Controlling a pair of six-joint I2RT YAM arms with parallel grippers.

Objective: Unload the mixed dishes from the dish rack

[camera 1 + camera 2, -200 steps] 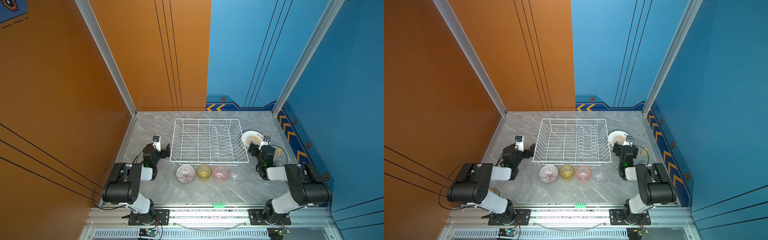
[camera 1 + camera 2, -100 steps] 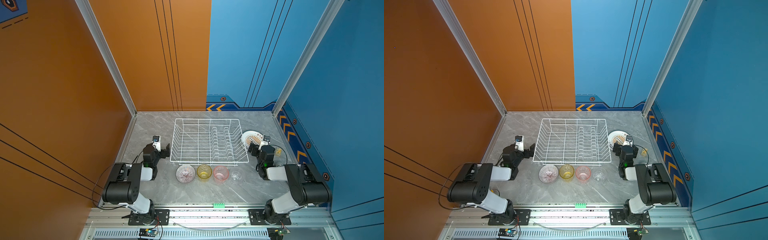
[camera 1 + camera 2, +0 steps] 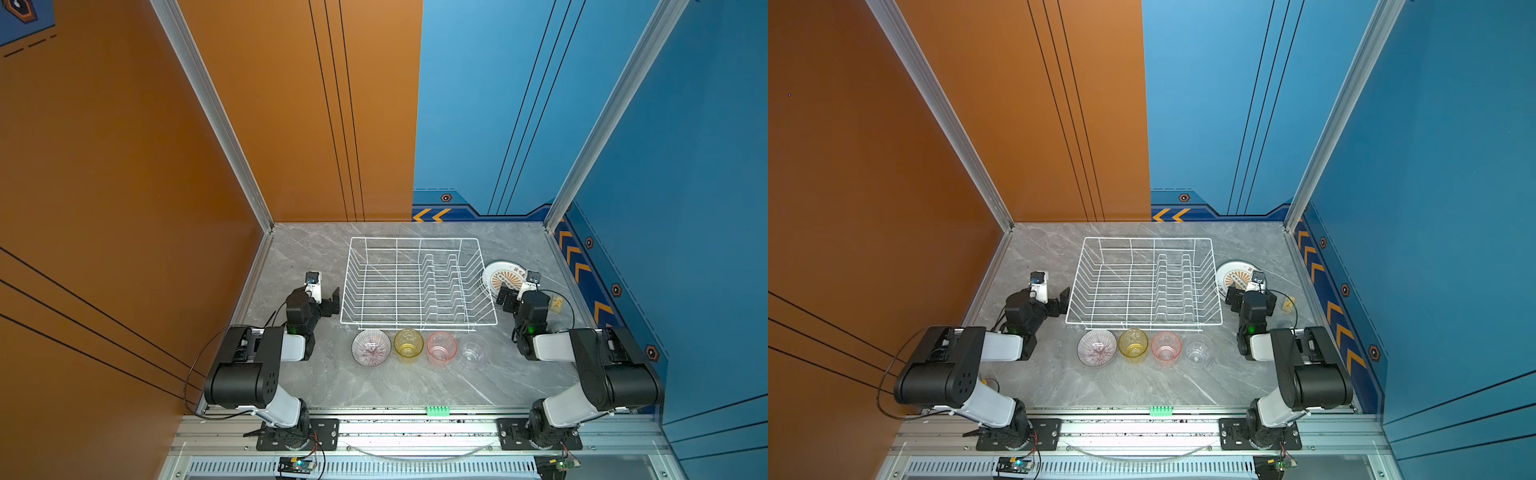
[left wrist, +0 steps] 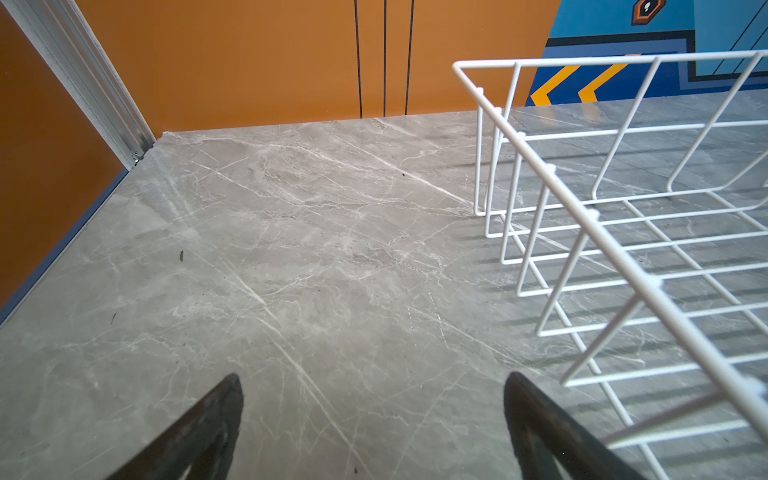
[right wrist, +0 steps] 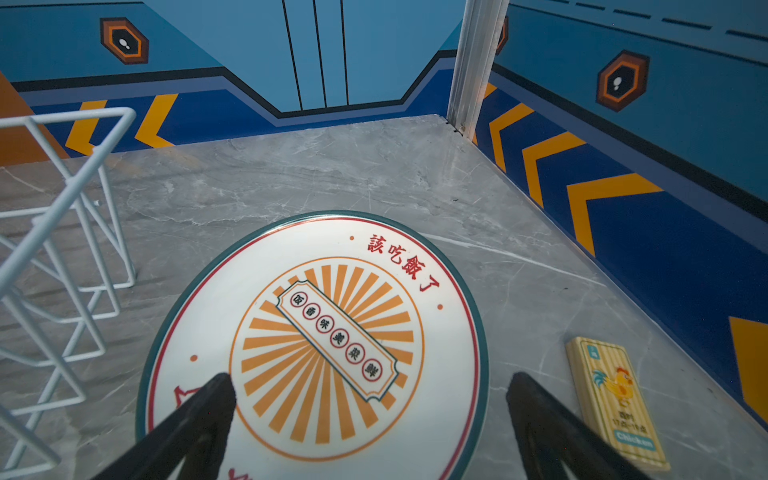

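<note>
Grey marble tabletop (image 3: 303, 257), enclosed by orange and blue walls. The rack (image 3: 411, 239) stands at centre and appears empty; unloading is judged complete. The bowl (image 3: 371, 347), yellow tumbler (image 3: 408, 344), pink tumbler (image 3: 441, 347) and clear tumbler (image 3: 473, 351) stand in a row just beside its near rim. The plate (image 5: 324, 340) lies flat just beside its right side, near a card (image 5: 615, 399).

Left tool (image 4: 372, 378): spread, empty, just beside the rack's left wall. Hazard: a sideways swing could hook a wire and drag the rack into the tumblers, tipping them.

Right tool (image 5: 370, 376): spread, empty, above the plate's near edge. Hazard: a descent or forward move could strike the plate, or push it against the rack or card
</note>
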